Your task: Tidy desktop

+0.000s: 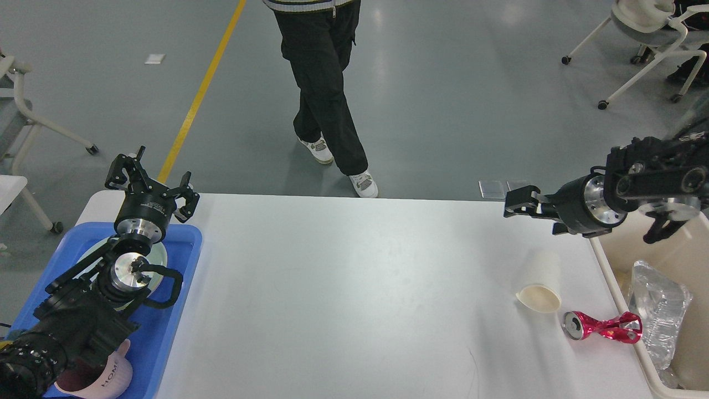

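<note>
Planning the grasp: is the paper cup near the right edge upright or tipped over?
Tipped over. The paper cup lies on its side on the desktop, open mouth facing the camera.

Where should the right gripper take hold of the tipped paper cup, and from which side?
Probably across the paper cup's side wall near mid-body, coming from above. It lies on its side on the desktop, open mouth toward the robot, so the rounded wall faces up. The crushed red can lies close on its near right. The right gripper hovers just beyond the cup.

head view | from robot's head, facing forward and down | desktop [354, 288] near, floor beyond
</note>
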### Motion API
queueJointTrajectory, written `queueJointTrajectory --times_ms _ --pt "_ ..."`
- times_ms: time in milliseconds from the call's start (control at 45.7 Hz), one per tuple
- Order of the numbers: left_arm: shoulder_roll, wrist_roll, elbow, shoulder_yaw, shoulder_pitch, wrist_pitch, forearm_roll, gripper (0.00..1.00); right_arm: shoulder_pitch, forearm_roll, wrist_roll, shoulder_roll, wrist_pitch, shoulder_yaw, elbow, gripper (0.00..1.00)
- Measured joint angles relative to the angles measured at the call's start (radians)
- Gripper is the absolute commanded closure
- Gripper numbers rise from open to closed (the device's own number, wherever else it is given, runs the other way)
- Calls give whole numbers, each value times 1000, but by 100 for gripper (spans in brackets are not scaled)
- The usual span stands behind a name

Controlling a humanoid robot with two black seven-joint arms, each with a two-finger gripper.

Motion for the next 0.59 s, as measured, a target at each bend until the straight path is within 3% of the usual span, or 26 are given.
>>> queueJointTrajectory --times_ms 109,285,591 --pt "0 0 0 0 0 0 0 4 -163 3 2 0 -6 7 -198 0" --pt "0 0 1 1 0 0 0 4 -393 13 1 16 -13 73 -368 0" --pt "0 0 1 1 0 0 0 4 -547 123 -7 61 -41 210 -457 0"
